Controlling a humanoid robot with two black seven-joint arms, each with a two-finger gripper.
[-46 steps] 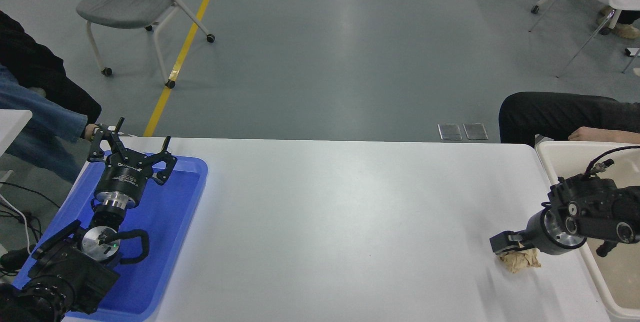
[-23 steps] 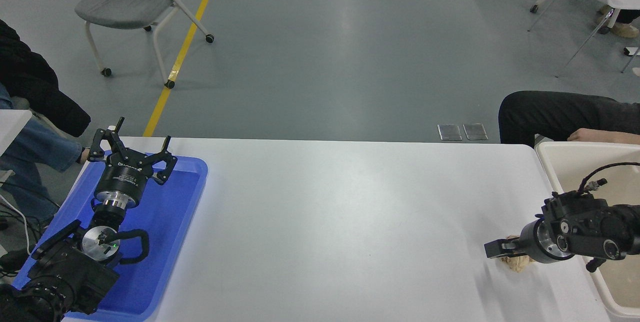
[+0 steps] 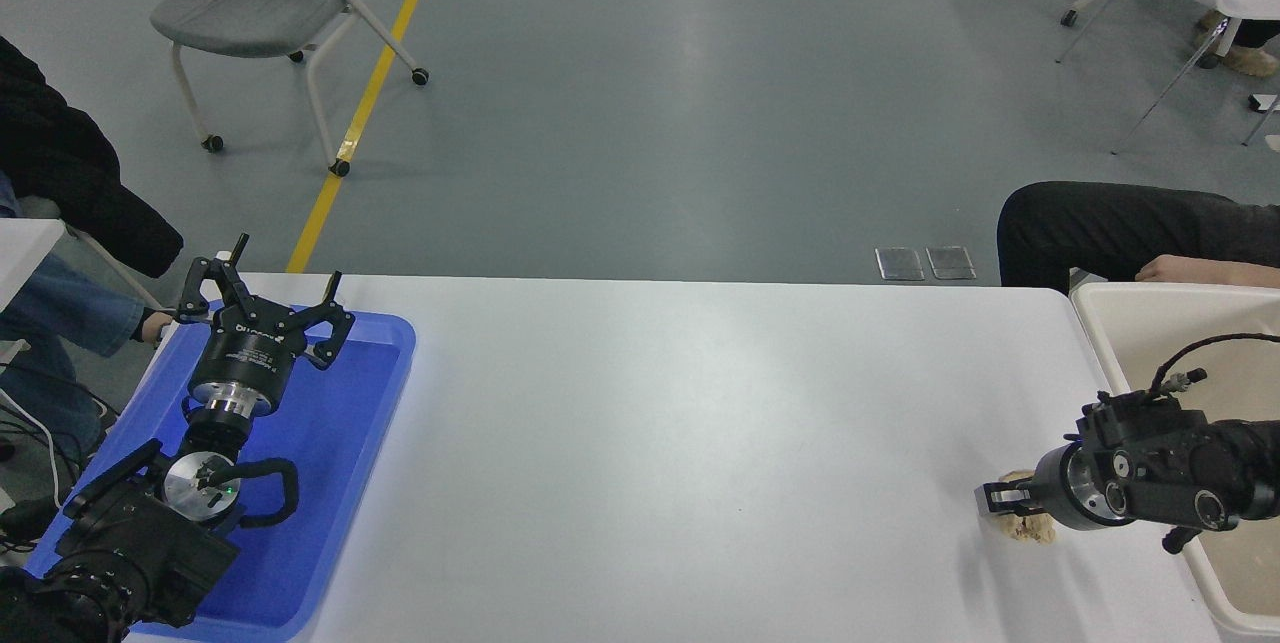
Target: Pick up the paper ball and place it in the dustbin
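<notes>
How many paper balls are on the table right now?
1. The tan paper ball lies near the table's right edge, partly covered by the right gripper, just left of the dustbin. The dustbin's inside is partly hidden.

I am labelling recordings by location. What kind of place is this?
Probably an indoor lab or workshop hall: a grey floor with a yellow line, wheeled chairs, and a white table.

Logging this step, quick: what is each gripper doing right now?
Left gripper: open, empty, parked over the blue tray.
Right gripper: on the paper ball beside the dustbin; whether it is open or shut cannot be told.
</notes>
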